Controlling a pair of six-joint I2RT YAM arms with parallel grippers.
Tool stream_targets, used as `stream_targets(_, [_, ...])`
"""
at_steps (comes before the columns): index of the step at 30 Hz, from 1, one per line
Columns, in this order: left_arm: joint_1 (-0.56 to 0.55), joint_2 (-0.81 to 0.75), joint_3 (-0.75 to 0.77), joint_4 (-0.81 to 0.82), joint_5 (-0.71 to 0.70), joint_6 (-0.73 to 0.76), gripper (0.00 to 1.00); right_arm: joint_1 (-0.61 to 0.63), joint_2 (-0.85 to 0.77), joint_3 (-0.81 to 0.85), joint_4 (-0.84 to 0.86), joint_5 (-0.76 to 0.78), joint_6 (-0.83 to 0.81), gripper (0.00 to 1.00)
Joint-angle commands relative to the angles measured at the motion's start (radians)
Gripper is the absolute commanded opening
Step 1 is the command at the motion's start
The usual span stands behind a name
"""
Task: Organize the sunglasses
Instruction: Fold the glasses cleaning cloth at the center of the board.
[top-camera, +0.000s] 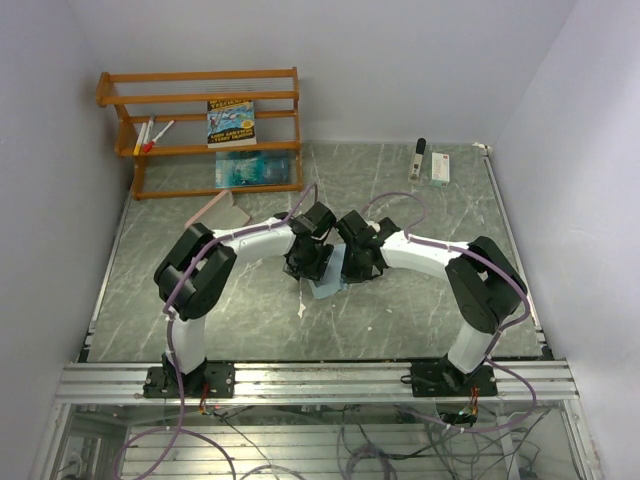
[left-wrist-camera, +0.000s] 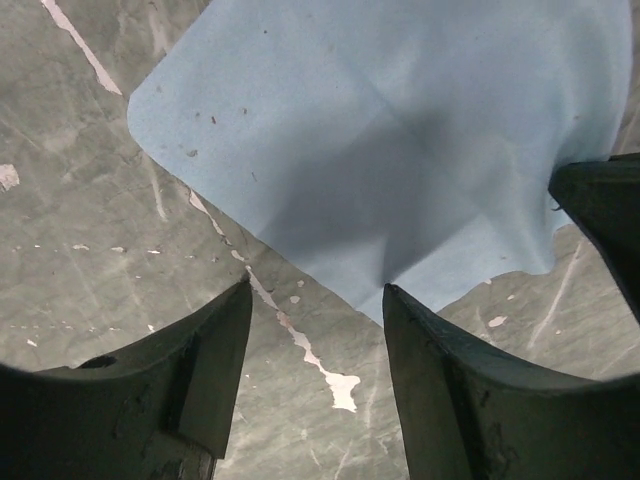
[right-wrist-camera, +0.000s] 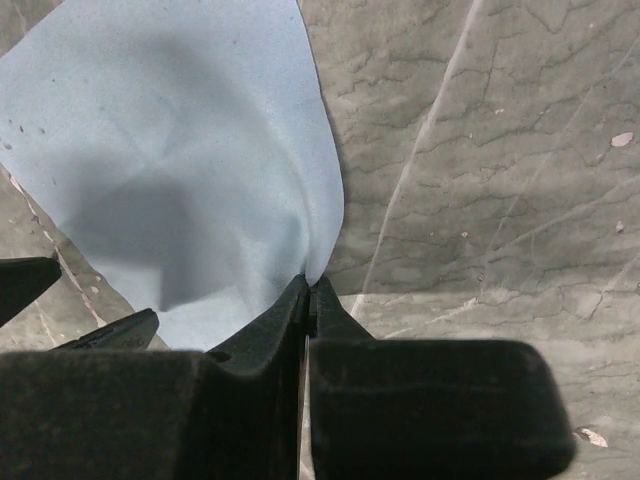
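Top view: a thin light-blue cleaning cloth (top-camera: 325, 288) lies mid-way across the grey marbled surface (top-camera: 420, 310), one corner pointing to 7 o'clock, with bare room all round.

Left wrist view: the left gripper (left-wrist-camera: 318, 295) has its jaws spread, and a cloth corner dips between them from 12 o'clock.

Right wrist view: the right gripper (right-wrist-camera: 308, 290) has its jaws pressed together, pinching the cloth's puckered edge. The sheet spreads toward 10 o'clock.

Probably a lab test cell: plain white walls (top-camera: 400, 60), aluminium rail (top-camera: 320, 380), loose cables (top-camera: 300, 440).

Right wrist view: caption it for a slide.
Right pincer shut on the edge of a light blue cloth on the marbled table.
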Motion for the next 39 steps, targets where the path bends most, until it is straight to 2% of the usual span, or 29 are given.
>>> stream_targets(1, [-0.035, 0.042, 0.016, -0.014, -0.021, -0.038, 0.66, 0.010, 0.065, -0.065, -0.035, -0.011, 0.026, 0.00])
stream_targets(7, [-0.064, 0.058, 0.003, -0.010, -0.006, -0.055, 0.61, 0.010, 0.057, -0.062, -0.027, -0.026, 0.024, 0.00])
stream_targets(12, [-0.121, 0.076, 0.032, -0.022, -0.019, -0.062, 0.54, 0.010, 0.059, -0.061, -0.022, -0.030, 0.027, 0.00])
stream_targets(17, [-0.154, 0.134, 0.057, -0.039, -0.014, -0.074, 0.52, 0.010, 0.057, -0.069, -0.016, -0.037, 0.028, 0.00])
stream_targets(28, [-0.242, 0.074, -0.018, -0.003, 0.053, -0.103, 0.55, 0.006, 0.046, -0.082, -0.021, -0.049, 0.019, 0.00])
stream_targets(39, [-0.308, 0.093, 0.037, -0.063, 0.090, -0.087, 0.60, -0.032, 0.045, -0.094, -0.034, -0.063, -0.021, 0.00])
